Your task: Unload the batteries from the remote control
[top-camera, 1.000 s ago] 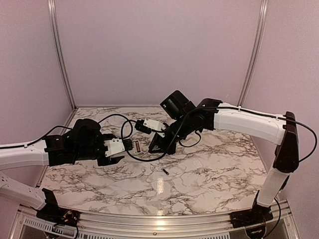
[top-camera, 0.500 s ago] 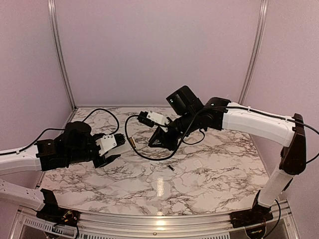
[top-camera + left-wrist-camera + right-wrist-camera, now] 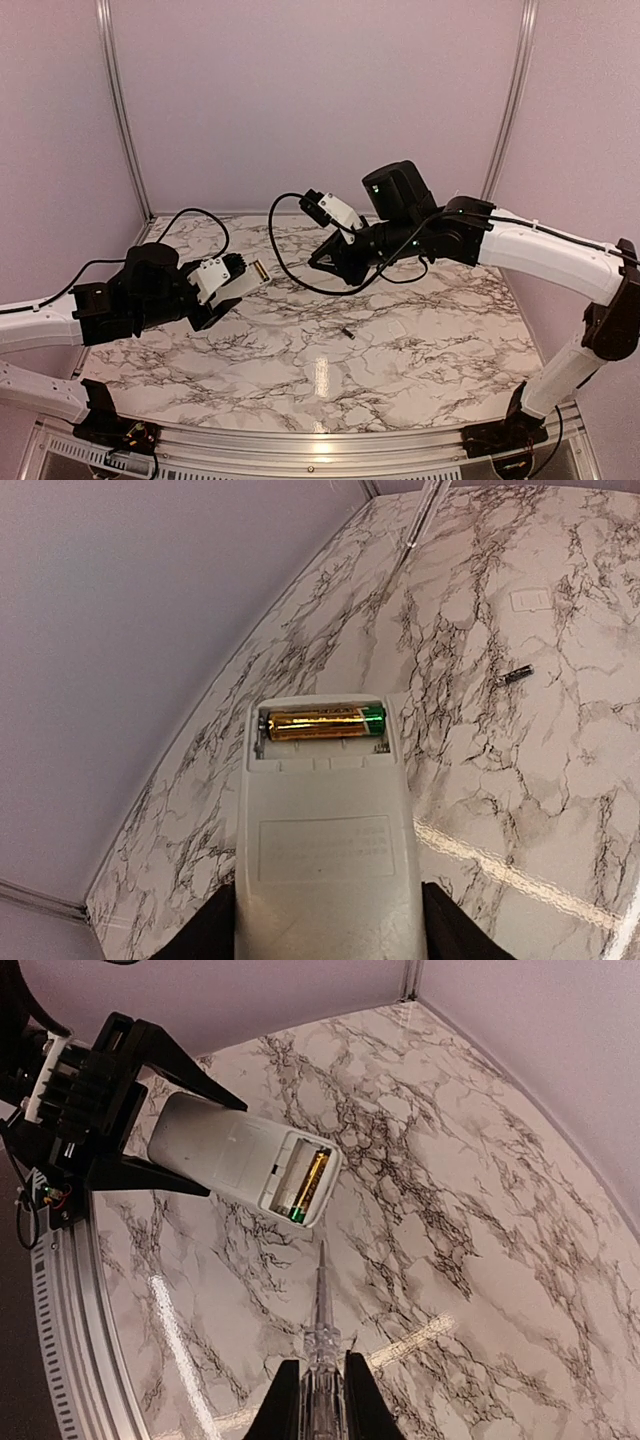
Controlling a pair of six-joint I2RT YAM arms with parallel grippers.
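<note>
Left gripper (image 3: 330, 935): clamped half-wide across the remote control (image 3: 325, 830), one dark finger on each long edge, holding it above the table (image 3: 480, 1210) with the open end pointing away
Right gripper (image 3: 322, 1400): pinched shut on a clear pick (image 3: 320, 1300), a slim see-through rod with its tip aimed toward the recess but short of it
Remote control: flat white bar, back face up, cover off; likely light, stiff and smooth-sided, so it could twist in the grip if pushed hard at the far end
Seated battery (image 3: 320, 723): gold with a green end, lying crosswise in the recess at the remote's free end; the slot beside it looked empty
Loose battery (image 3: 517, 674): small dark-and-gold cylinder lying on the marble, well apart from both arms; round, so likely to roll
Cover plate (image 3: 529, 600): small flat white piece on the table beyond the loose battery
Handling judgement: the seated battery looked hard, smooth and probably spring-pressed, too snug to pinch
Where to take hold: lever with the pick tip under one end of the cell, gently, while the left grip braces the remote's sides
</note>
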